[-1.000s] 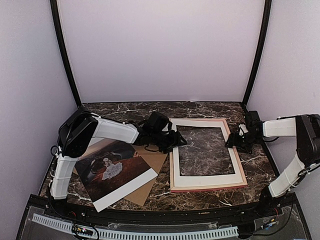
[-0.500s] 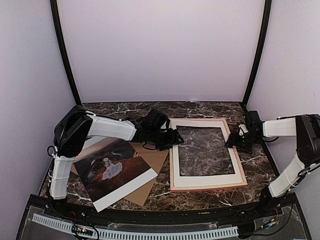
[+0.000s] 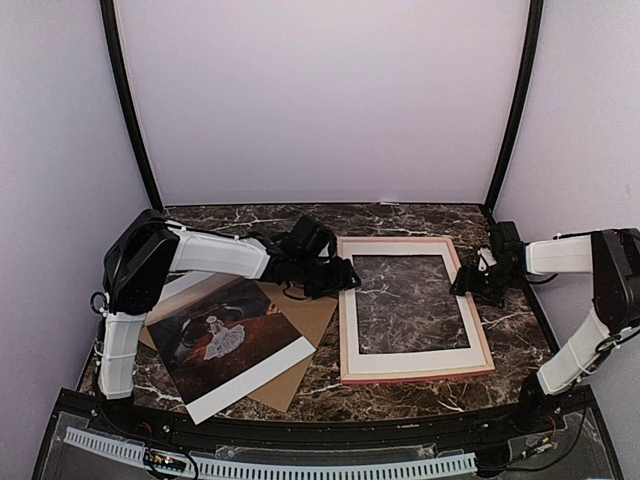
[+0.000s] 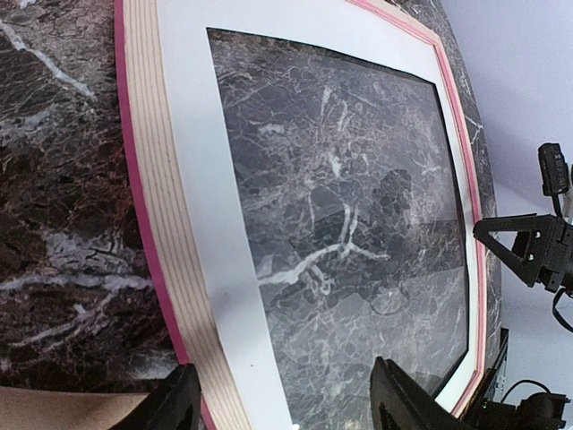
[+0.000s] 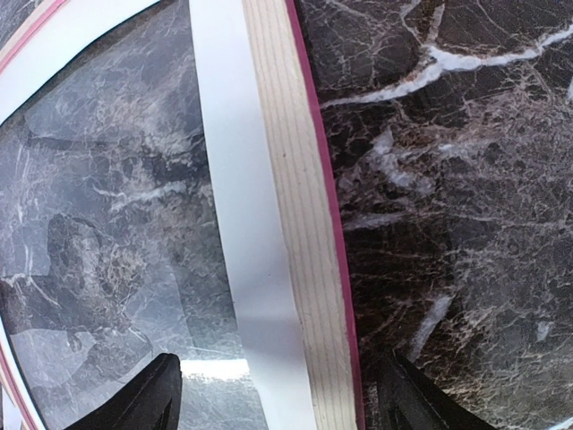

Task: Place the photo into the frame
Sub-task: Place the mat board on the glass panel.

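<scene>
Your left tool (image 3: 343,276) stands open over the frame's (image 3: 416,377) left rail, near the far corner. One finger is outside the rail and the other is over the window of the white mat (image 3: 410,358); it grips nothing. Your right tool (image 3: 466,286) is open and empty too, straddling the right rail. You cannot tell whether either tool touches the wood. The frame lies flat on the marble surface (image 3: 400,218), right of centre. The photo (image 3: 225,345) lies face up on the brown board (image 3: 305,320), left of the frame and apart from both tools.
</scene>
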Motion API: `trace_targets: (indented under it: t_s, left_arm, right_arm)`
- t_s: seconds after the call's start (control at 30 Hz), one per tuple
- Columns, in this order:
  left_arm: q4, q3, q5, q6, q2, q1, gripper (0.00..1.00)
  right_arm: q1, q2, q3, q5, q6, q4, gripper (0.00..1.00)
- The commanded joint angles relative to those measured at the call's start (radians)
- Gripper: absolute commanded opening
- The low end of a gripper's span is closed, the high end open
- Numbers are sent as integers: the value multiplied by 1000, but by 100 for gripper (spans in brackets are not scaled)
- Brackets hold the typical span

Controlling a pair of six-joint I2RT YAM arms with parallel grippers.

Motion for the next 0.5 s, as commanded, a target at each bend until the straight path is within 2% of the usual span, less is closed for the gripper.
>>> trace_targets:
  t_s: [0.0, 0.27, 0.47]
  left_arm:
    - [-45, -15, -41, 50, -84, -1, 67]
    - [-167, -31, -155, 199, -211, 11, 70]
    - [-237, -137, -153, 265, -372, 85, 73]
  right_arm:
    - [8, -20, 29, 4, -9, 4, 76]
    - [8, -22, 45, 73, -32, -35, 75]
    - [6, -20, 69, 134, -53, -71, 72]
